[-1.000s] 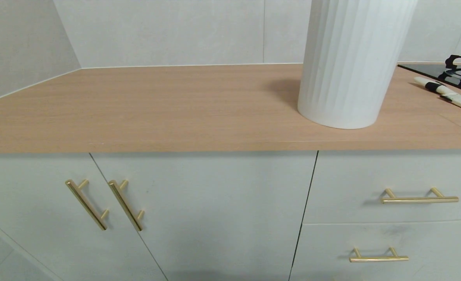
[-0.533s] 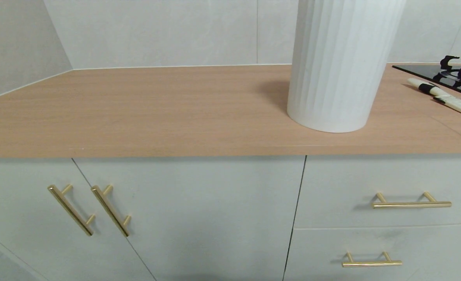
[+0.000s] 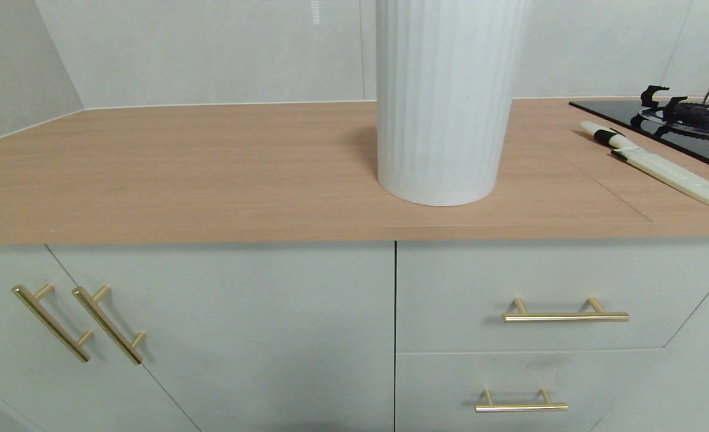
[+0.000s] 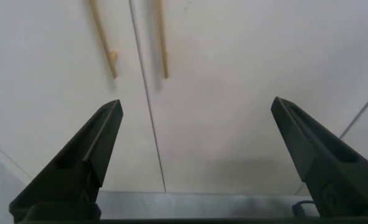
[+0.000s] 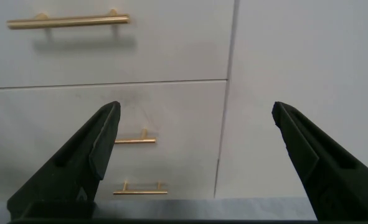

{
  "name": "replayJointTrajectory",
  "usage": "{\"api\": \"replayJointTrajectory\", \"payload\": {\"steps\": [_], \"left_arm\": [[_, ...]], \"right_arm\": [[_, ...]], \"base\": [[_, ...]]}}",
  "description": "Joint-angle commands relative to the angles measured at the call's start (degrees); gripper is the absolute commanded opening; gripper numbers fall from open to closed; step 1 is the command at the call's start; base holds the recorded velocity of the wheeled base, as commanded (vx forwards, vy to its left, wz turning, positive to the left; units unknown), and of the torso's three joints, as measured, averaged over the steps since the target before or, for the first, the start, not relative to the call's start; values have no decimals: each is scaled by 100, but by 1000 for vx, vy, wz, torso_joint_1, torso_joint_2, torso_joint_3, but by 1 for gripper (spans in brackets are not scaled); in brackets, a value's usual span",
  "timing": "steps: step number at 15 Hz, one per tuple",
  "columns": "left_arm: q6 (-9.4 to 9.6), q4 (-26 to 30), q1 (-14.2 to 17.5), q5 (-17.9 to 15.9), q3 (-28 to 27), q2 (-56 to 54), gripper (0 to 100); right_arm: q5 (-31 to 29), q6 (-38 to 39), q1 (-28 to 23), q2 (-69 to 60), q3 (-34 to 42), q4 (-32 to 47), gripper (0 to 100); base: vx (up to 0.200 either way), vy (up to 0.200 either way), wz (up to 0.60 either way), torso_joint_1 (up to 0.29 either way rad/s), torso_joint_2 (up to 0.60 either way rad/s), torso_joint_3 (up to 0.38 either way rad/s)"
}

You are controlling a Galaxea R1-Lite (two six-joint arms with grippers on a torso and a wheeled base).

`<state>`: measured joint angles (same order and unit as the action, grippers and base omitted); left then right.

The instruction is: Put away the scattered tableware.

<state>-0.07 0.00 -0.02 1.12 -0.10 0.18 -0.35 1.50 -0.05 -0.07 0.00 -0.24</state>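
white ribbed container (image 3: 444, 108) on wooden counter (image 3: 180, 174), knife (image 3: 654, 165) near stove (image 3: 684, 120).

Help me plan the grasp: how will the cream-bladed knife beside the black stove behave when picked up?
The cream-bladed knife looks slim and stiff, so probably light. Lying flat on the wooden countertop, it would likely slide, not roll, if pushed. Its smooth surface may slip.

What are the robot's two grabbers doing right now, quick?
Left gripper: open, empty, facing white cupboard doors with gold bar handles.
Right gripper: open, empty, facing white drawer fronts with gold bar handles.

White ribbed container (image 3: 444, 102) — cream knife (image 3: 655, 166), tan counter (image 3: 180, 174).
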Motion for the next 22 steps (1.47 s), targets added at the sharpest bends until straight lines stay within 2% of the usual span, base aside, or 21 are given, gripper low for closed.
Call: {"api": "replayJointTrajectory", "payload": {"steps": [1,8,11,22], "left_arm": [[-1,-9,2,2,1,-1,100],[-1,0,2,2,1,-1,100],[-1,0,2,2,1,-1,100],[-10,0,2,2,-8,-1,100]], "right_arm": [[0,-1,5,7,0,-2,100],[0,-1,5,7,0,-2,100],[0,-1,5,7,0,-2,100],[0,-1,5,7,0,-2,100]], "base": [[0,0,0,0,0,0],[0,0,0,0,0,0],[0,-200,0,2,4,4],[0,0,0,0,0,0]]}}
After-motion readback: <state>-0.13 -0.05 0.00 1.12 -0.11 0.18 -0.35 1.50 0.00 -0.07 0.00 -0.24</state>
